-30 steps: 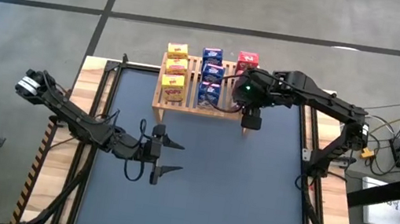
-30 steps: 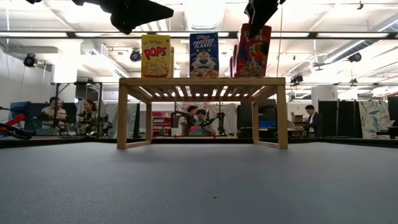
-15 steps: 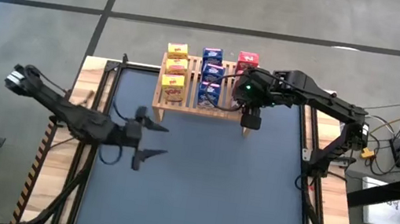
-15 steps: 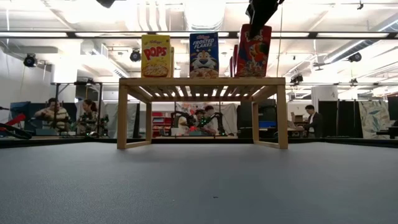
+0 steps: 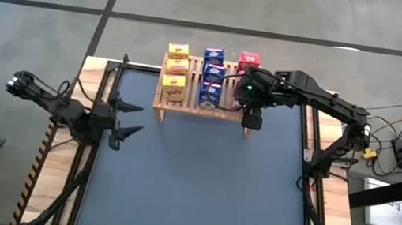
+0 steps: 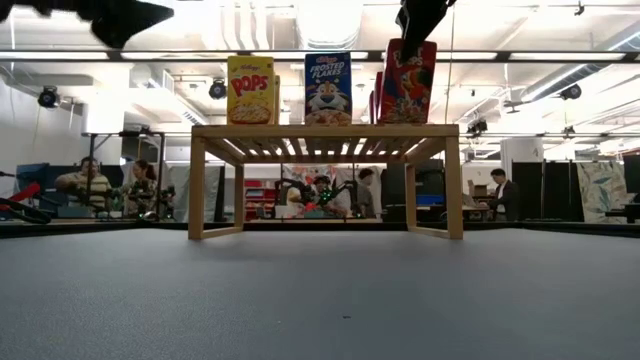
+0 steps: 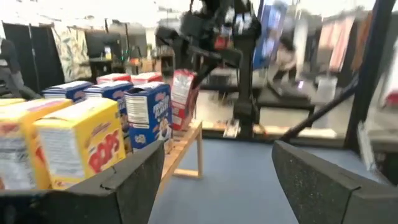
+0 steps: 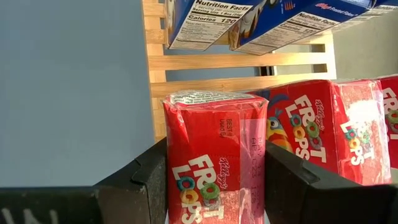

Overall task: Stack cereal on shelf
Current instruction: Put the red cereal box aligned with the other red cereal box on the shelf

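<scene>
The right claw (image 8: 214, 186) is clenched on the last red box (image 8: 214, 155), gripping it by its two sides, and holds it over the front right part of the shelf (image 5: 160, 106). The other cereal stands there in three rows: the yellow boxes (image 5: 176, 67), the blue boxes (image 5: 212, 73) and the two other red boxes (image 8: 336, 130) just behind the held one. I judge that the final placing is in hand. From the low view the held box seems to be at the shelf top or almost, slightly tilted; I cannot tell if it rests fully. The next move needs to set it upright and flat on the slats, then release without pushing its neighbour. The left claw (image 5: 122, 117) draws back released toward the left edge of the bench (image 5: 198, 184), well apart.
</scene>
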Controlling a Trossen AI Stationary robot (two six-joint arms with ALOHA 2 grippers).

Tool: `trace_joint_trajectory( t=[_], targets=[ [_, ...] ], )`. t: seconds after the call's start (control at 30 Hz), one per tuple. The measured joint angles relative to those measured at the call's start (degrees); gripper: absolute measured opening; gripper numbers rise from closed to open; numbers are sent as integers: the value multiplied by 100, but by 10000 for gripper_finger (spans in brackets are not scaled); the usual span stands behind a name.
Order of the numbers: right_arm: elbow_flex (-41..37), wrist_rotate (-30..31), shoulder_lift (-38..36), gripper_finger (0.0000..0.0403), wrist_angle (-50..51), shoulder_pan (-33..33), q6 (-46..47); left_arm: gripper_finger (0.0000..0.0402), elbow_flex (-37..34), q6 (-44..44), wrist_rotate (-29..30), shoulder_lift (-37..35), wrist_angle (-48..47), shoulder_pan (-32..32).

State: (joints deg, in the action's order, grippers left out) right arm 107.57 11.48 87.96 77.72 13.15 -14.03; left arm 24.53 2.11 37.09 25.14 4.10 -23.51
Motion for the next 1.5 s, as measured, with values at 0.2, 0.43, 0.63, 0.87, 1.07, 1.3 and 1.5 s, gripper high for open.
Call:
trace_joint_trajectory(
  t=[0.2, 0.43, 0.63, 0.87, 1.07, 1.3, 1.5],
  targets=[
    [0, -13, -9, 185, 1, 0, -4, 268, -982, 6, -7, -1620, 338, 0],
    [2, -6, -11, 185, -3, 2, -6, 256, -1537, 239, 163, -2489, 252, 4],
    [2, -88, -11, 185, -3, 2, 6, 254, -1564, 160, 678, -2338, 253, 13],
    [0, -146, -11, 185, -1, 2, 5, 254, -1558, 33, 738, -2303, 242, 13],
    [-2, -145, -11, 185, -3, 2, 8, 254, -1558, 33, 738, -2285, 243, 13],
    [-7, -597, 4, 185, -3, 28, 11, 254, -1558, 35, 735, -2270, 236, 13],
    [-7, -594, 22, 185, 4, 28, -55, 254, -1558, 35, 735, -2270, 233, 13]
  ],
)
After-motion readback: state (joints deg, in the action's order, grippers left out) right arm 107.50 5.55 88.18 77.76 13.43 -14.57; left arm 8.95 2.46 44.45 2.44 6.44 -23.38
